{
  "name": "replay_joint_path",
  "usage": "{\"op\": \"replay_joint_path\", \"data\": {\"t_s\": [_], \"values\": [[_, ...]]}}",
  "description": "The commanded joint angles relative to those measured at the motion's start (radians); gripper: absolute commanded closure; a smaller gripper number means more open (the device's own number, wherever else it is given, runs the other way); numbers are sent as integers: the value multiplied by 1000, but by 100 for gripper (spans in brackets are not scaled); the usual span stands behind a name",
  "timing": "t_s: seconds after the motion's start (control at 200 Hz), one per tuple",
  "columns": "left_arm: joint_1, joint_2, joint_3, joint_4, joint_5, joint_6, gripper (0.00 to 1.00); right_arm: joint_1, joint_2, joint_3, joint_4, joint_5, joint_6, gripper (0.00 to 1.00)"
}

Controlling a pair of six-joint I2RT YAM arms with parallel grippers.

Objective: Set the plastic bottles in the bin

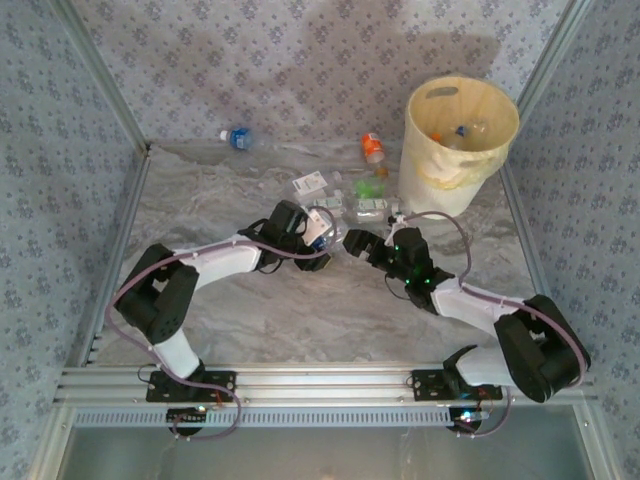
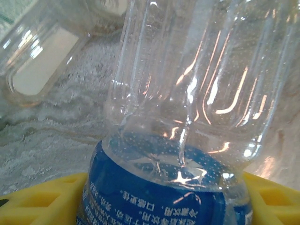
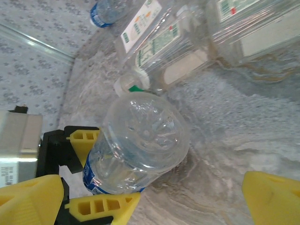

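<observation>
Item: blue-labelled bottle (image 2: 187, 117). Clear thin-walled plastic with a round ribbed body, glossy and speckled with fine droplets. A blue printed sleeve sits toward one end, and the moulded petal base faces the right wrist camera. Location: mid-table, held up off the table, clamped at the labelled part between the yellow ribbed fingers (image 2: 37, 206) of the left gripper (image 1: 318, 240), whose jaws are closed onto it. Right gripper (image 1: 357, 243): jaws wide apart, holding nothing, just beside the bottle's base end. Adjacent stock: flattened white-labelled bottles (image 3: 154, 37), squarish in section, lying against one another just behind. A green-labelled bottle (image 1: 368, 186) and an orange-labelled bottle (image 1: 372, 148) lie nearer the bin, and a white-capped bottle (image 1: 238, 138) lies well apart by the far wall. Bin (image 1: 462, 140): tall round bucket, pale cream-yellow and translucent, with a slot handle below the rim. It stands at the far right of the table and already holds several bottles. Table (image 1: 300, 310): grey marbled, matte. Handling note, as judgement: the step is a handover to the right gripper. The soft wall may buckle or slip, so hold it steady, clear of its neighbours. Pass it to the right arm, which lies toward the bin and should let go only once the bottle is over the opening.
</observation>
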Motion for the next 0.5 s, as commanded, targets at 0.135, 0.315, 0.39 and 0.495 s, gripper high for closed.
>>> {"op": "replay_joint_path", "data": {"t_s": [0.135, 0.315, 0.39, 0.495], "values": [[9, -57, -32, 116, 90, -88, 37, 22, 77, -6, 193, -44, 9, 0], [9, -63, -33, 146, 115, -108, 37, 34, 146, 23, 252, -34, 6, 0], [9, -61, -33, 161, 123, -115, 37, 40, 178, 35, 283, -20, 18, 0], [9, -54, -28, 170, 135, -123, 37, 46, 229, 48, 364, -16, 25, 0]]}}
